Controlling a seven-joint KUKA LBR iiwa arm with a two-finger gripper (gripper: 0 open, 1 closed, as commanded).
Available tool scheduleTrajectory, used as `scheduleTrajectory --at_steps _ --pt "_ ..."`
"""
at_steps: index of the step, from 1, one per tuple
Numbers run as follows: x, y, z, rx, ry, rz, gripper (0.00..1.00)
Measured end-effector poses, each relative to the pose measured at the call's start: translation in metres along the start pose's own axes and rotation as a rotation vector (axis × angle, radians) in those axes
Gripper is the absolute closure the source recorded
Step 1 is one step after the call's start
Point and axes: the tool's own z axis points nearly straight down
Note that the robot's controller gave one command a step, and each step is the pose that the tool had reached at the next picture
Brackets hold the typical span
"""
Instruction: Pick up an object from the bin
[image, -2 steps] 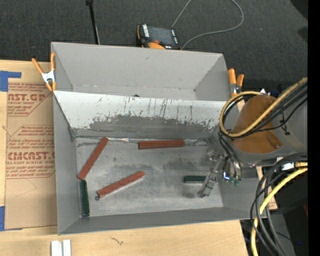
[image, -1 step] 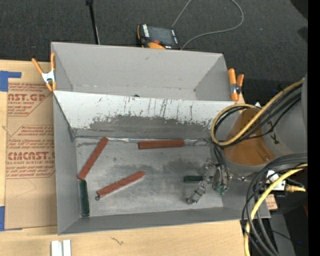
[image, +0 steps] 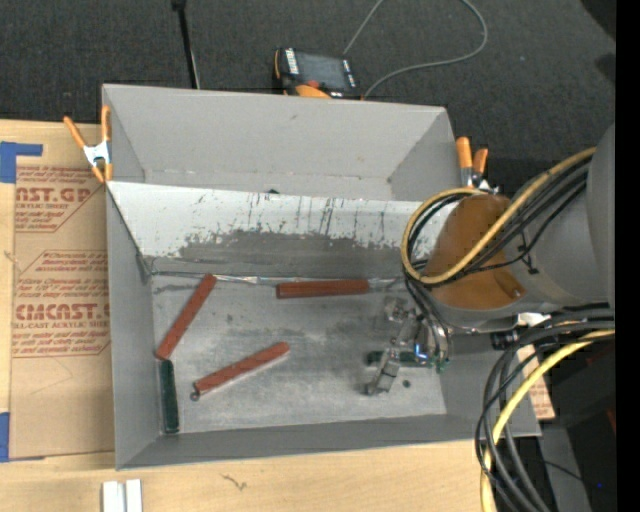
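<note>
Camera view looks down on the lower brown stick (image: 242, 368), a reddish-brown rod lying flat on the floor of the bin (image: 280, 130), a little left of centre and toward the near wall. It lies at a slant, its left end nearer the front and its right end raised toward the back. That right end points roughly at the gripper (image: 382, 378), which sits well to the right of it, low over the floor in the bin's near right part. The two are apart, with bare scuffed metal between them. Whether the gripper is open or closed cannot be told, as it is small and dark against the floor, but a dark green stick shows at its fingers.

Farther out, the back brown stick (image: 322, 289) lies level along the foot of the sloping back wall, up and to the left of the gripper. The slanted brown stick (image: 186, 316) leans across the left part of the floor. Another dark green stick (image: 168, 396) runs along the left wall, its upper end just beside the slanted stick's lower end — contact cannot be judged. The lower brown stick's left end is near it but apart.

Above the gripper, the arm's orange cover (image: 480, 260) and looping cables (image: 447, 214) hang over the bin's right wall.
</note>
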Motion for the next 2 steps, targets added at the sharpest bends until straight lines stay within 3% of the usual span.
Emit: scheduleTrajectory --at_steps 1,2 --pt "0.0 -0.001 -0.001 0.001 0.001 0.002 1.0" --pt "0.0 0.0 -0.016 0.0 0.001 0.002 1.0"
